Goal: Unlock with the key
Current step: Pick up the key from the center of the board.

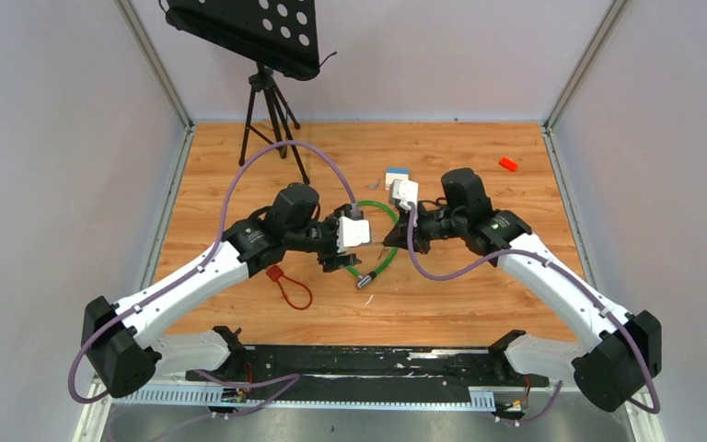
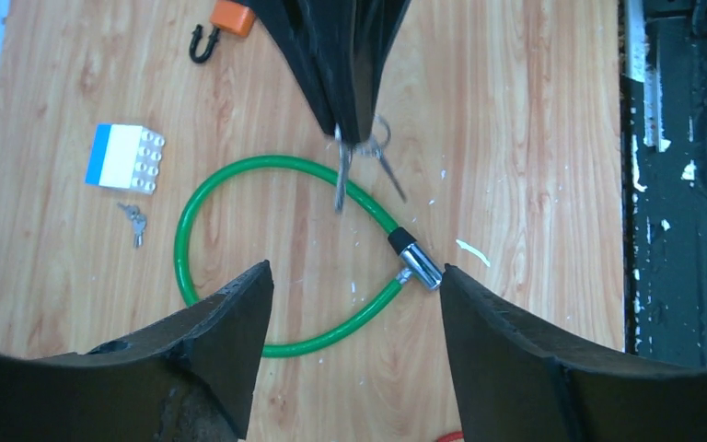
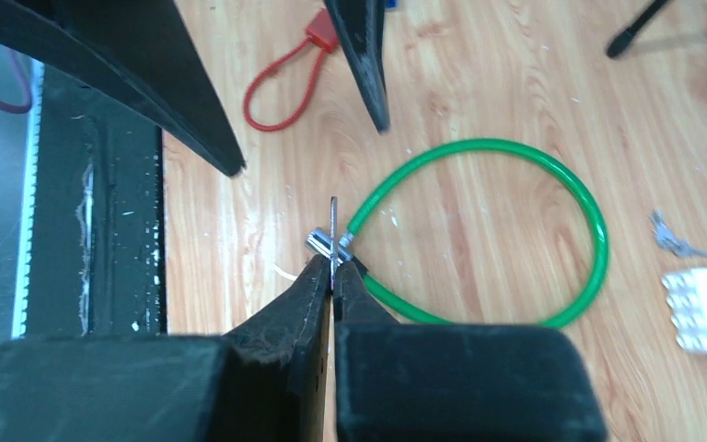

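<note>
Mid-frame, the right pincer [image 3: 333, 281] is clamped on the key [image 3: 333, 221] near the green cable lock [image 3: 479, 144], likely to poke it in; the left pincer [image 2: 354, 272] hangs spread apart.

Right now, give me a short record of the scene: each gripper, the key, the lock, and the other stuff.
left gripper: open, above the green lock
right gripper: shut on the key
key: hanging over the cable, not in the lock head
green lock: loop lying flat, ends joined at the lock head
other: red cable lock, white block, spare keys, orange padlock
</note>
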Action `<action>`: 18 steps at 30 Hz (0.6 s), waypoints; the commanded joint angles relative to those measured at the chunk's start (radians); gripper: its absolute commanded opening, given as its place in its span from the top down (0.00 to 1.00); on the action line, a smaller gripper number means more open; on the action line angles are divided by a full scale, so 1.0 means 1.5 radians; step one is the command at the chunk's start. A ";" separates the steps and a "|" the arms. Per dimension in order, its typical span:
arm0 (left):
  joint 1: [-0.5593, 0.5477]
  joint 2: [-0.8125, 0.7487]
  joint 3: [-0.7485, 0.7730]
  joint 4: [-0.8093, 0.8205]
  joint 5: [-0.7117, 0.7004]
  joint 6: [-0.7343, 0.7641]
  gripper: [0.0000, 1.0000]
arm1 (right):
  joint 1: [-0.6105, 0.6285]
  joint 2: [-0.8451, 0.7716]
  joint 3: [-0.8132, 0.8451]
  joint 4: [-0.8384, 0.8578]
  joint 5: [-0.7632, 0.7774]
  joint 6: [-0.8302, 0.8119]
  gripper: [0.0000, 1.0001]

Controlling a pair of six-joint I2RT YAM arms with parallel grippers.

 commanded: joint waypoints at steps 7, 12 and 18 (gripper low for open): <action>-0.002 0.022 -0.041 0.000 -0.096 0.132 0.12 | -0.151 -0.139 -0.039 -0.059 0.003 -0.015 1.00; -0.002 0.109 -0.015 -0.043 -0.123 0.213 0.10 | -0.202 -0.214 -0.051 -0.098 0.006 -0.020 1.00; -0.004 0.260 0.078 -0.161 -0.128 0.259 0.10 | -0.212 -0.250 -0.062 -0.122 0.010 -0.014 1.00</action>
